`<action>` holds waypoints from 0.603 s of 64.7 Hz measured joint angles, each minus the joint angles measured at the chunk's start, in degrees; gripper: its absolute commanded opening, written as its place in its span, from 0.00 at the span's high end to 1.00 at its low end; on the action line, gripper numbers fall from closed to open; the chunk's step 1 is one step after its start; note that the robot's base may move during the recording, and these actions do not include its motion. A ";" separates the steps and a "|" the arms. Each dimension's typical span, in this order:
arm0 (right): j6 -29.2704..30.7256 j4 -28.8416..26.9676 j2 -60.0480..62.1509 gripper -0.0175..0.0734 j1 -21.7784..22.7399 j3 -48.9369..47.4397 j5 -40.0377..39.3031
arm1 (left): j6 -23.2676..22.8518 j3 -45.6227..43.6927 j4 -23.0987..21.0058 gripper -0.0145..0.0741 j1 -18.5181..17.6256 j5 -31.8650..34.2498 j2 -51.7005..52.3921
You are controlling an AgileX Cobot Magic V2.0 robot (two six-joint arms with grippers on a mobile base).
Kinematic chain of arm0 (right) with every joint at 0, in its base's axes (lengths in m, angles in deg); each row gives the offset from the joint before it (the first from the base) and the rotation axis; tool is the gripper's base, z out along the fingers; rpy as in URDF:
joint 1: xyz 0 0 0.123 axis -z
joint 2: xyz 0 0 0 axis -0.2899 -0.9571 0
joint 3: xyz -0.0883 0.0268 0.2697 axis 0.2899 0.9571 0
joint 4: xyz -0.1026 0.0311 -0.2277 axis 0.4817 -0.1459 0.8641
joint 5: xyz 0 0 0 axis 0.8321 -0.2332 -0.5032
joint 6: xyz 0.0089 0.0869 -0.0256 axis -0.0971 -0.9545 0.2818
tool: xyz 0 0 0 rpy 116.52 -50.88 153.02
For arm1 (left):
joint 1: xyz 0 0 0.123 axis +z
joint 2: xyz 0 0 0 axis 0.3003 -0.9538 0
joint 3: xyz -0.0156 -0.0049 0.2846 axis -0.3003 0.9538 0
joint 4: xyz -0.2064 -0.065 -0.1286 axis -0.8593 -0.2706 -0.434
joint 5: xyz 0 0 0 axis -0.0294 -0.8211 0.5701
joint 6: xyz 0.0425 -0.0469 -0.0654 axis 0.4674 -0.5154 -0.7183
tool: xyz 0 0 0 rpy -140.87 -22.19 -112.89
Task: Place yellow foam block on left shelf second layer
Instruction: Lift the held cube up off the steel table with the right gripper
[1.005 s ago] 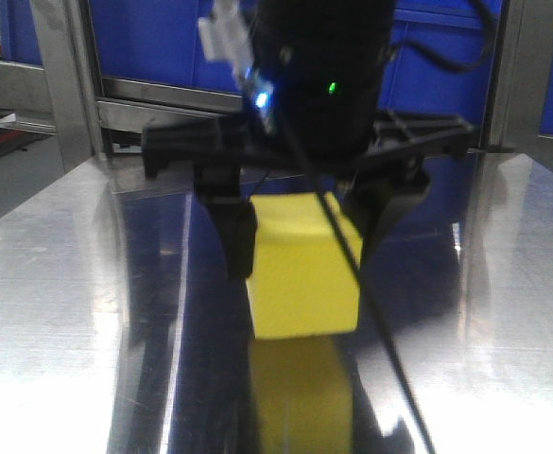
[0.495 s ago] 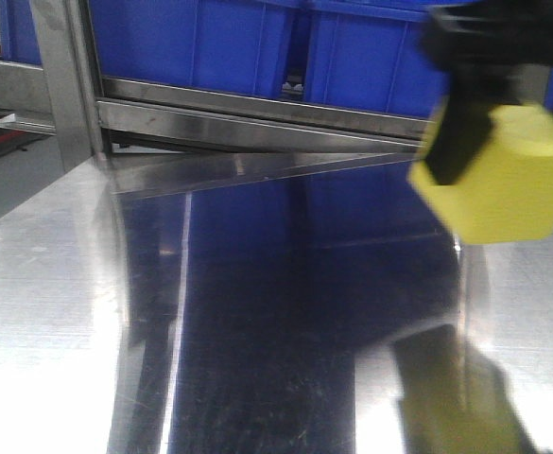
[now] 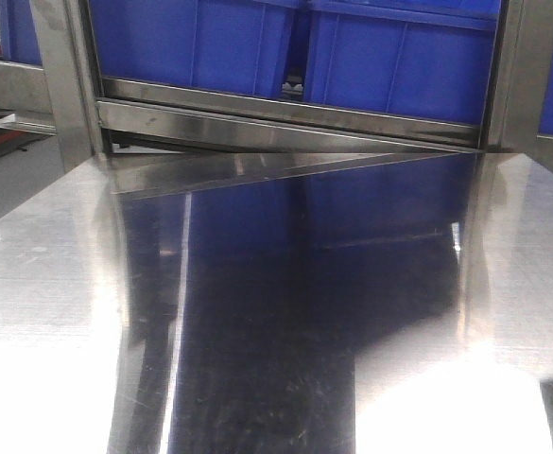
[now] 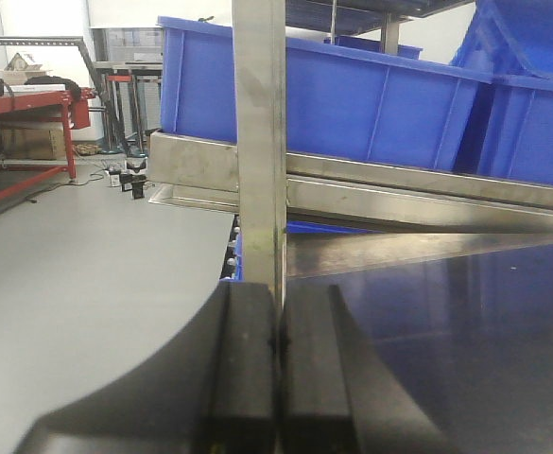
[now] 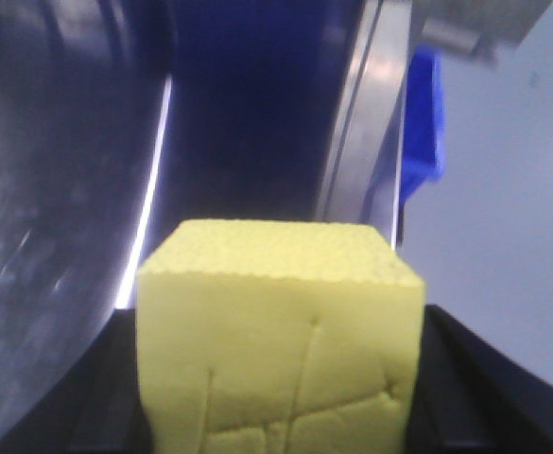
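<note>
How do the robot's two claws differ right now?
The left claw is shut with its fingers touching and nothing between them; the right claw is clamped on the yellow block. The left claw faces a shelf post and blue bins; the right claw looks along shiny metal. Both have black fingers.

Polished steel tabletop [image 3: 59, 312], reflective, with bright glare; steel rack upright [image 3: 68, 85]; blue plastic bins [image 3: 210, 47] on rack; grey floor [image 4: 68, 284]; red-framed bench [image 4: 40, 95], far left.
</note>
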 measured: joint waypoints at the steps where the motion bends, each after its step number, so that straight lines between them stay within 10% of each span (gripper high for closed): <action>1: 0.14 -0.09 0.69 0.29 0.14 0.50 -0.86 | 0.00 0.00 0.00 0.70 0.00 0.00 0.00; 39: 1.29 -0.42 27.89 0.29 0.22 12.80 -15.35 | 0.00 0.00 0.00 0.70 0.00 0.00 0.00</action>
